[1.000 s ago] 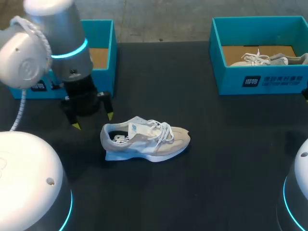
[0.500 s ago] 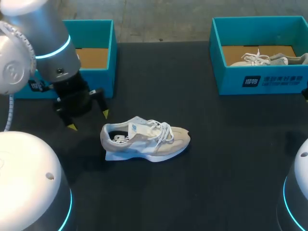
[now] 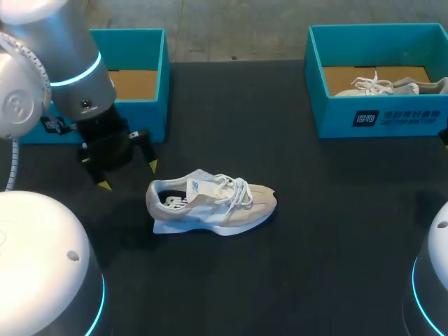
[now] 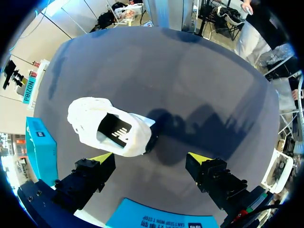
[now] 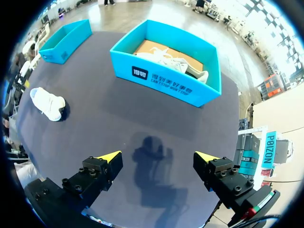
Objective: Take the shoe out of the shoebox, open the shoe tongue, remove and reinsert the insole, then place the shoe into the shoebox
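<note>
The white-and-beige lace-up sneaker (image 3: 210, 206), probably light, with a soft mesh upper over a firmer foam sole and best pinched at its padded heel collar, sits on the black table (image 3: 294, 245) just to the right of the left tool (image 3: 128, 176), spread and empty, as is the right tool (image 5: 157, 156).
</note>
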Robot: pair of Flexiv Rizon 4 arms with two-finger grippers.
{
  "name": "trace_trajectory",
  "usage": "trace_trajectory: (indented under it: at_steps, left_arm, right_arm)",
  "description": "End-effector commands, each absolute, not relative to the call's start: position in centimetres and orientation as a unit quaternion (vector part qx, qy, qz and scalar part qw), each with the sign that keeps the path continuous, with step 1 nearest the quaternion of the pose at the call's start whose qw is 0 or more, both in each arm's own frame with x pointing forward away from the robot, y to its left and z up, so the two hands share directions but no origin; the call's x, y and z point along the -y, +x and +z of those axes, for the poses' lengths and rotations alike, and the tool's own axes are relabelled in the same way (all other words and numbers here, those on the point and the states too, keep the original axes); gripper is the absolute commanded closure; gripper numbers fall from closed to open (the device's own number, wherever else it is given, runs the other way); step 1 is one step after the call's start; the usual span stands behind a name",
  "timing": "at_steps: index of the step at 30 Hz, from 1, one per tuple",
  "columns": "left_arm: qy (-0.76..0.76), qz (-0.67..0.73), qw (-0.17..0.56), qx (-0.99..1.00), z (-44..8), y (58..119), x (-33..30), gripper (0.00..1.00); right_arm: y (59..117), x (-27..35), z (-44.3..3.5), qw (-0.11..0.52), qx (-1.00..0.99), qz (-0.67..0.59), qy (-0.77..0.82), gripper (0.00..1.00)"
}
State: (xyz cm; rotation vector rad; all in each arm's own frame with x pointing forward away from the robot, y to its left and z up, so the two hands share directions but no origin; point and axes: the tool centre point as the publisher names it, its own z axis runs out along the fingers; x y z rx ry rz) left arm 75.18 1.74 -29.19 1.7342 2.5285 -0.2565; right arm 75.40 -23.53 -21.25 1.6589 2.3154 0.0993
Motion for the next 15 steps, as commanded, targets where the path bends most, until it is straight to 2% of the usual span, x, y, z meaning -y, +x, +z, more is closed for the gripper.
trace_trajectory:
  at_steps: [1,15]
  left_arm:
    - [0.564,-0.083,0.035,-0.821,-29.2,75.1,-1.8,0.0]
    - [0.39,-0.231,0.015,-0.891,-29.4,74.7,-2.2,0.0]
  right_arm:
    - [75.5,23.6,-21.3,0.144,-0.804,0.035,0.575,0.0]
    - [75.5,23.6,-21.3,0.144,-0.804,0.035,0.575,0.0]
